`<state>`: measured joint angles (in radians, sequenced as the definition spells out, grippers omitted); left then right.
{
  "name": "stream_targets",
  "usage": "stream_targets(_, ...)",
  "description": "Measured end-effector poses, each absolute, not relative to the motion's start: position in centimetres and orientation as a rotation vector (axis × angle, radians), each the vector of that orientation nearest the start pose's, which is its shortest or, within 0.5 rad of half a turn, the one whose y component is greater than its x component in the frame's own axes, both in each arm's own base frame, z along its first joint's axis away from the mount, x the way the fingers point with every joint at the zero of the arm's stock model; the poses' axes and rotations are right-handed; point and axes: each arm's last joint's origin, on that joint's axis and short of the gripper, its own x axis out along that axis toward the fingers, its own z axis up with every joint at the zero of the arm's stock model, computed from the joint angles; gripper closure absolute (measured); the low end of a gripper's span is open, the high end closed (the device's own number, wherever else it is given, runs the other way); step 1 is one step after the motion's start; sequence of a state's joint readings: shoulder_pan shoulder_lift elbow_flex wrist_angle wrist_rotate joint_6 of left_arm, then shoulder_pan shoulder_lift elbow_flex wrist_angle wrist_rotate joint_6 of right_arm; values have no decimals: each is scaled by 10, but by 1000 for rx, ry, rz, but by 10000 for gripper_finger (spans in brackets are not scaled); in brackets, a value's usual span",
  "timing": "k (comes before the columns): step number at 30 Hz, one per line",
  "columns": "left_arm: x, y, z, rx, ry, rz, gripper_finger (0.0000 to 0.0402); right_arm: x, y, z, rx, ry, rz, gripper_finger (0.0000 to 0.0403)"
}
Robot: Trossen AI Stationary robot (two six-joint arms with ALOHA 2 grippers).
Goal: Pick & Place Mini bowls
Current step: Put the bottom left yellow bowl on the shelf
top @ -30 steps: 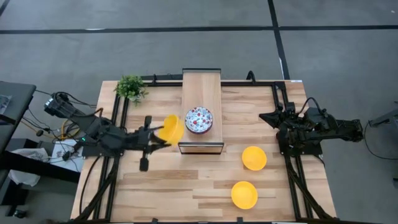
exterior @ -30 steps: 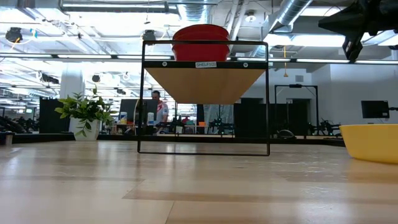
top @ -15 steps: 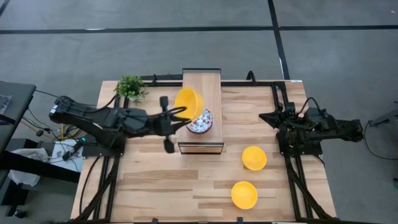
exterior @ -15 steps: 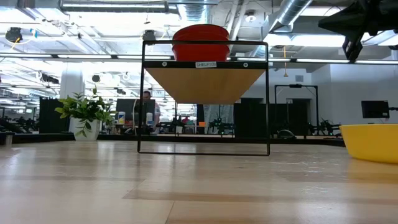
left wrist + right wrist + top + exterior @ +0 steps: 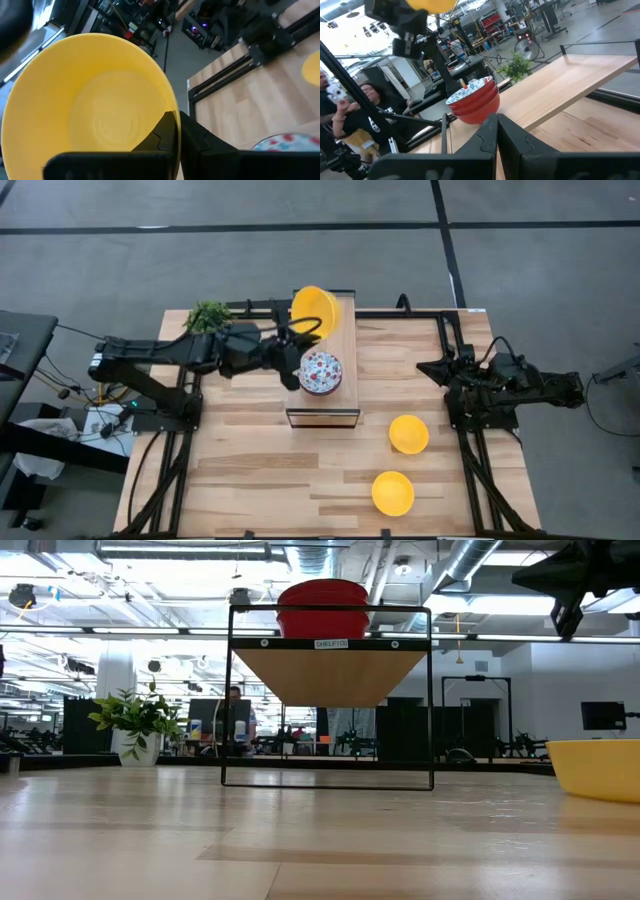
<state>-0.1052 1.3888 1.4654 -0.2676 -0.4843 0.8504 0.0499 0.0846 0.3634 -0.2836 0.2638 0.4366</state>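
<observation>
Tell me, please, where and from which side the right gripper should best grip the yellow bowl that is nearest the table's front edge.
Probably the rim. The yellow bowl sits upright, mouth open upward, well apart from the other yellow bowl, so coming from above, one finger inside the wall and one outside, looks simplest.

The wooden table [image 5: 260, 470] carried a raised wooden shelf [image 5: 330, 395] on a thin black frame, standing near the middle toward the far edge. On the shelf sat a stack of floral bowls [image 5: 320, 372] (red on the outside, as the low view showed). Two yellow bowls lay directly on the tabletop right of the shelf, one [image 5: 408, 434] near the shelf's front corner, the other [image 5: 393, 493] closer to the near edge. A small potted plant [image 5: 209, 318] stood at the far left corner.
</observation>
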Motion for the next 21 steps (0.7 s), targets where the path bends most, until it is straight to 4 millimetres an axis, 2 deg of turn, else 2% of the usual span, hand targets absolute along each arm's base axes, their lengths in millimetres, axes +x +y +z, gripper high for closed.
stream_targets(5, 305, 10, 424, 959, 348, 250, 397, 72, -4, 250, 434, -42, -212, 403)
stream_targets(14, 302, 62, 422, 929, 335, 199, 396, 72, -4, 250, 434, -42, -211, 403)
stream_targets(17, 305, 74, 417, 921, 341, 168, 396, 72, -4, 250, 434, -42, -211, 403)
stream_targets(21, 320, 84, 404, 937, 385, 141, 396, 72, -4, 250, 434, -42, -212, 403)
